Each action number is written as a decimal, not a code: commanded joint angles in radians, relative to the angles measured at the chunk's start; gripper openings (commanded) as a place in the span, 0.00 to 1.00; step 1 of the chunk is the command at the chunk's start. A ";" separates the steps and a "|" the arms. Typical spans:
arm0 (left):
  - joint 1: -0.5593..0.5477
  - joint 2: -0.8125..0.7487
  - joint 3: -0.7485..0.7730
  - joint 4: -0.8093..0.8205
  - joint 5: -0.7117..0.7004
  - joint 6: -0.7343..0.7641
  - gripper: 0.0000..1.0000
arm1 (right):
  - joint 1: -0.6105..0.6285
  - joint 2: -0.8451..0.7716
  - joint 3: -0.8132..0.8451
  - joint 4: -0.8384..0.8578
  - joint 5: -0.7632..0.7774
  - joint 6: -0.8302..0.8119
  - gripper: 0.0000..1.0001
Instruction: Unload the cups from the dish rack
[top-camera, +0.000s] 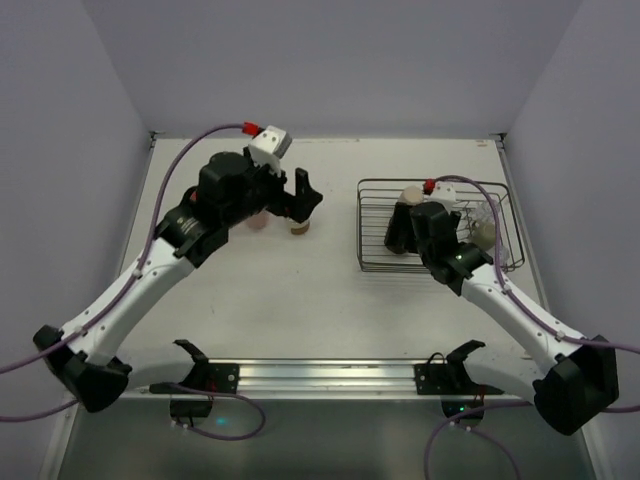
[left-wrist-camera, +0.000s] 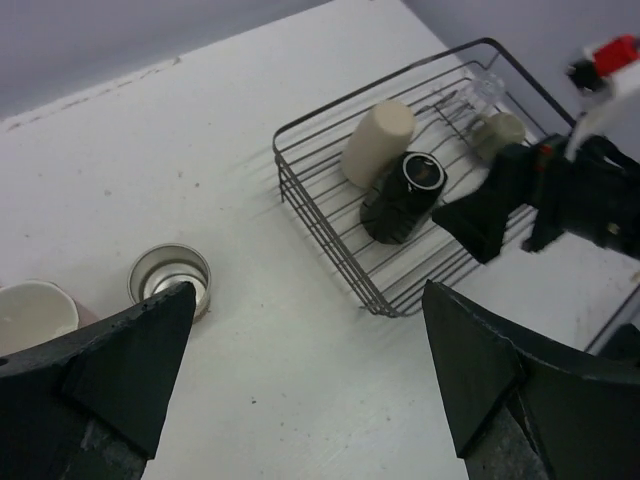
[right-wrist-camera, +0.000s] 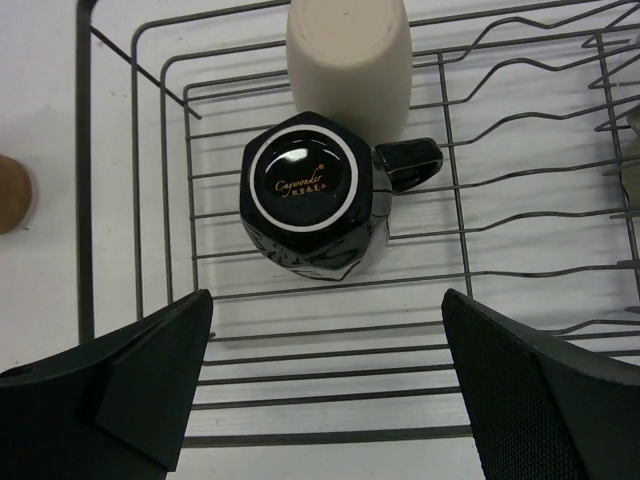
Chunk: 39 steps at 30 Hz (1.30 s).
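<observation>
R hand (right-wrist-camera: 327, 300) hangs over the rectangular dark wire dish rack (right-wrist-camera: 84, 150), fingers spread wide w/ nothing btwn them. Directly under it a glossy black mug (right-wrist-camera: 310, 195) stands upside down on the rack floor, gold lettering on its base. A tall beige cup (right-wrist-camera: 350, 60) stands upside down just beside it. At the rack's other end, among the prongs, are a clear cup (left-wrist-camera: 488, 85) and a small grey-beige cup (left-wrist-camera: 498, 130). L hand (left-wrist-camera: 308, 300) is also wide and empty, above the white tabletop (top-camera: 300, 300), well apart from the rack. Below it a shiny metal cup (left-wrist-camera: 170, 278) stands upright, w/ a pale pink cup (left-wrist-camera: 35, 315) next to it.
</observation>
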<state>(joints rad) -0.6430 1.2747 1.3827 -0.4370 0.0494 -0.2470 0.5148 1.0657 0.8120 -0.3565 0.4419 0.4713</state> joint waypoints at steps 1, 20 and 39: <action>-0.004 -0.145 -0.212 0.092 0.139 -0.028 1.00 | -0.012 0.077 0.076 -0.022 0.075 -0.023 0.99; -0.003 -0.476 -0.623 0.138 0.026 0.063 1.00 | -0.039 0.458 0.234 0.086 0.132 0.073 0.95; -0.003 -0.459 -0.608 0.259 0.265 -0.087 0.93 | -0.010 -0.110 -0.042 0.272 -0.032 0.090 0.46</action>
<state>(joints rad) -0.6441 0.8124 0.7479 -0.2779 0.2050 -0.2592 0.4995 1.0660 0.7689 -0.2485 0.4446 0.5404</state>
